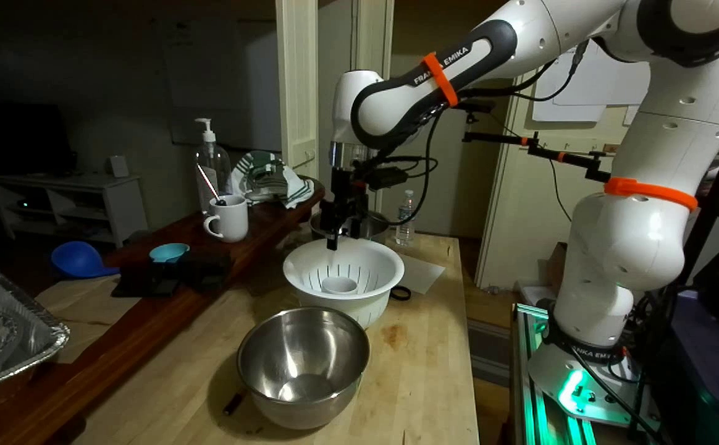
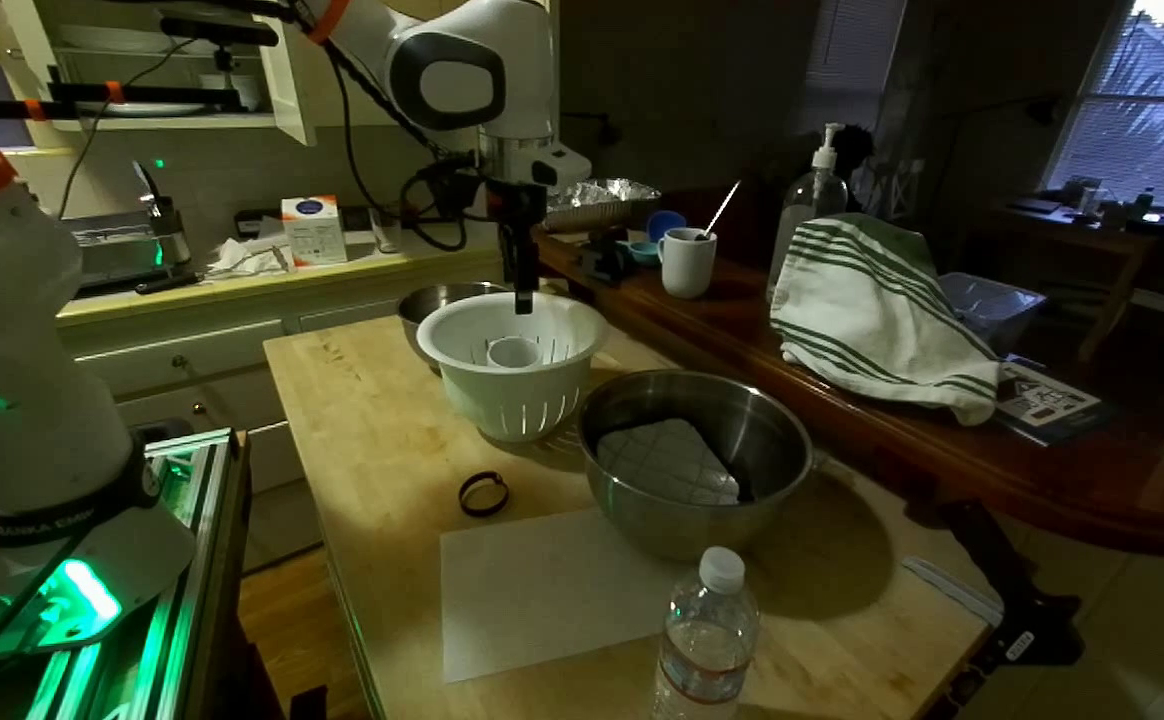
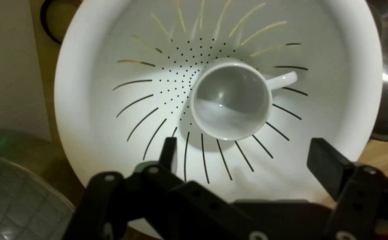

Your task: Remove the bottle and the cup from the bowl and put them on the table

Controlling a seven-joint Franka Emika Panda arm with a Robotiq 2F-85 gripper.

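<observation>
Ideally, the spread, empty hand [image 3: 244, 146] should straddle the cup [image 3: 232, 100] near wrist-view centre, fingers [image 3: 329, 168] clear of its handle [image 3: 284, 80].

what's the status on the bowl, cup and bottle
Gripper open over white bowl. Cup upright inside, not gripped. Bottle stands on table. Nothing visible blocking cup.

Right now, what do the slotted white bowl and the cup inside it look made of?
The bowl looks like smooth, low-shine plastic, judging by its rounded rim and thin slots. The cup seems glazed ceramic: small bright highlights show inside, though glossy plastic isn't ruled out.
</observation>
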